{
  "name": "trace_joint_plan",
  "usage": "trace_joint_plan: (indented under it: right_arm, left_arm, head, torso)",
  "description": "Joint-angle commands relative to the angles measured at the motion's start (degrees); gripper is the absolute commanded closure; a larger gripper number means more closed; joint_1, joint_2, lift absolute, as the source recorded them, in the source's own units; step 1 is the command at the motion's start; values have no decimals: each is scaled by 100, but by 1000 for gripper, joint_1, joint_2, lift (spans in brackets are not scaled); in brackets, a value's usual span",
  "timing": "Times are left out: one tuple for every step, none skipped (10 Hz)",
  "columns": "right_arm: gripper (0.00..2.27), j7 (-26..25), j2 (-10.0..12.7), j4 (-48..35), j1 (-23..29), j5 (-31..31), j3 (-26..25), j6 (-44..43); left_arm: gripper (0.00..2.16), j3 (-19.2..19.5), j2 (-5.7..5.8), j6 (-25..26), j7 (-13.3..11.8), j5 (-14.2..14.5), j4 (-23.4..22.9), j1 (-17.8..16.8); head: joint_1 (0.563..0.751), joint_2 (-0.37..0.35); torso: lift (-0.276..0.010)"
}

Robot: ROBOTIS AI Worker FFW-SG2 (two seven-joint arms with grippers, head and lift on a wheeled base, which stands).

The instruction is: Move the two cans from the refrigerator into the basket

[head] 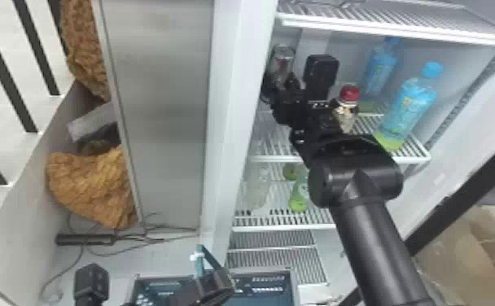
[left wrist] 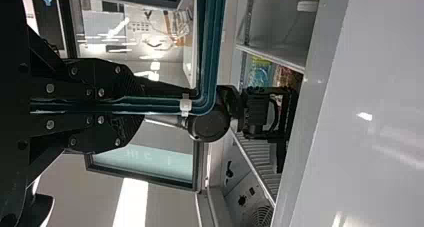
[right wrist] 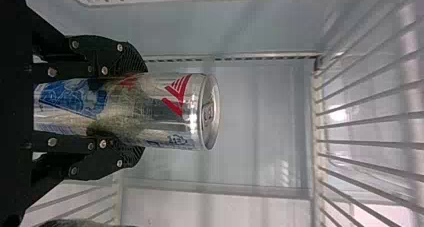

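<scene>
In the head view my right gripper [head: 281, 83] is inside the refrigerator at the left of the upper shelf, shut around an upright silver can [head: 282, 61]. Seen from the right wrist, the gripper [right wrist: 136, 109] has one finger on each side of the can [right wrist: 167, 112], its lid end beyond the fingertips. At the bottom of the head view, my left gripper [head: 214, 285] is at the teal handle [head: 200, 262] of the basket [head: 267, 272]. The left wrist view has the gripper [left wrist: 140, 107] shut on the handle's teal bars [left wrist: 211, 47].
Blue-capped bottles [head: 411, 103] stand to the right on the same shelf, a red-capped bottle [head: 347, 106] just beside the right arm. Green bottles [head: 299, 193] are on the shelf below. A wire shelf [head: 381, 30] spans above, and the refrigerator's side wall [head: 234, 122] rises left of the arm.
</scene>
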Motion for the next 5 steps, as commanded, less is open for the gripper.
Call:
trace_joint_plan:
  right_arm:
    - [1245,-21,-42,-545,289,-18,0,280]
    - [1245,-30,-69,-854,472,-52,0,449]
    - [1245,-39,-104,-1220,668,-86,0,603]
    - [1245,-39,-139,-1557,879,-121,0,772]
    - [1245,-39,-174,-1909,1076,-155,0,941]
  left_arm:
    - [1190,-3,-3,0,0,1,0,4]
    - [1190,-3,-3,0,0,1,0,18]
    - [1190,9,-3,0,0,12,0,18]
    - [1190,9,-12,0,-9,12,0,18]
    - [1190,20,-12,0,0,12,0,32]
  head:
    - [695,-197]
    - [695,-198]
    - [695,-200]
    - [695,-200]
    - [695,-201]
  torso:
    - [-31]
    - [-31]
    - [-31]
    - [-31]
    - [-31]
